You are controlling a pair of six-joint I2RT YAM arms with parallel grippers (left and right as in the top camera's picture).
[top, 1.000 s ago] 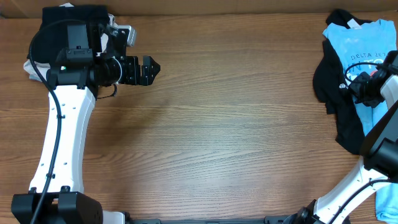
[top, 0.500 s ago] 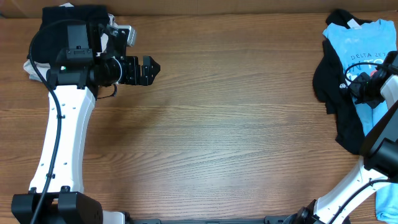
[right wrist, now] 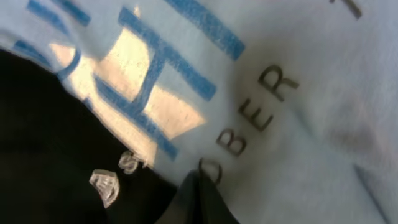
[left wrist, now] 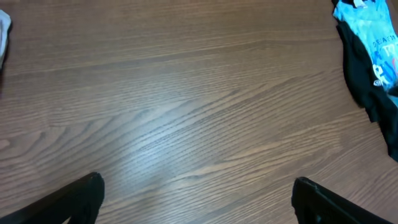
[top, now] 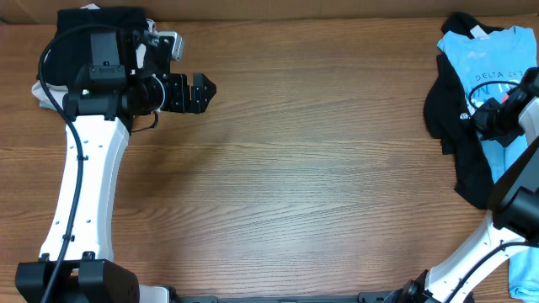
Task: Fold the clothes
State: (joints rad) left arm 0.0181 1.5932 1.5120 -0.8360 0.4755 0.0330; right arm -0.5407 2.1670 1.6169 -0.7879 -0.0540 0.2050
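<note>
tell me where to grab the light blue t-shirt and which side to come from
Probably the bare upper part of the light blue T-shirt, near its collar. Come straight down from above: it lies limp on the table, offering no raised edge, and the black top is bunched along its left and lower sides.

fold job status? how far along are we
Done: nothing visibly; the sky-blue T-shirt and black top lie crumpled together at the right edge of the table. In hand: the right gripper is down on that heap, its grip not visible; the left gripper is open over bare wood. To do: spreading and folding both. The dark cloth behind the left arm: folded or not, cannot tell.
</note>
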